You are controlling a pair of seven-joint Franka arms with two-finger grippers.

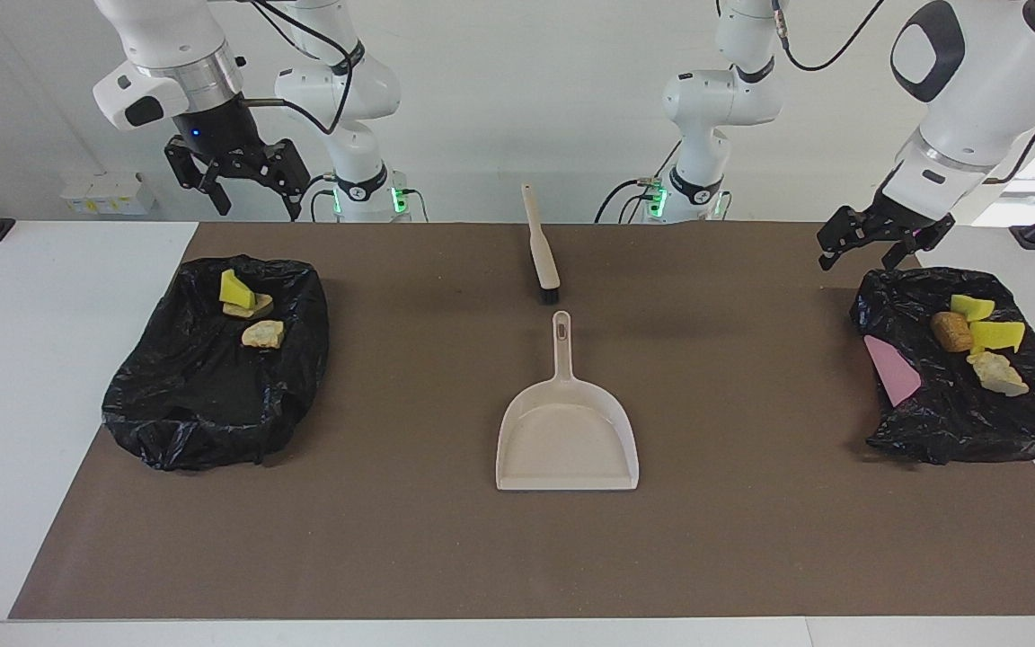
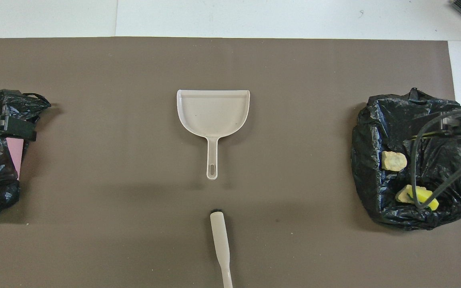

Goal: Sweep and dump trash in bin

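Two bins lined with black bags hold the trash. The bin (image 1: 212, 395) at the right arm's end holds a yellow wedge (image 1: 234, 288) and two tan lumps (image 1: 262, 334). The bin (image 1: 958, 413) at the left arm's end, with a pink wall (image 1: 892, 368), holds several yellow and tan pieces (image 1: 996, 336). The beige dustpan (image 1: 567, 440) lies mid-table, its handle pointing at the brush (image 1: 542, 252). My right gripper (image 1: 257, 202) hangs open and empty, high over its bin's edge. My left gripper (image 1: 857, 256) is open and empty over its bin's edge.
A brown mat (image 1: 751, 521) covers most of the white table (image 1: 23, 359). Overhead, the dustpan (image 2: 213, 112) and brush (image 2: 220, 244) lie on the midline, with a bin (image 2: 374, 120) and its trash (image 2: 394, 160) under the right arm's cables.
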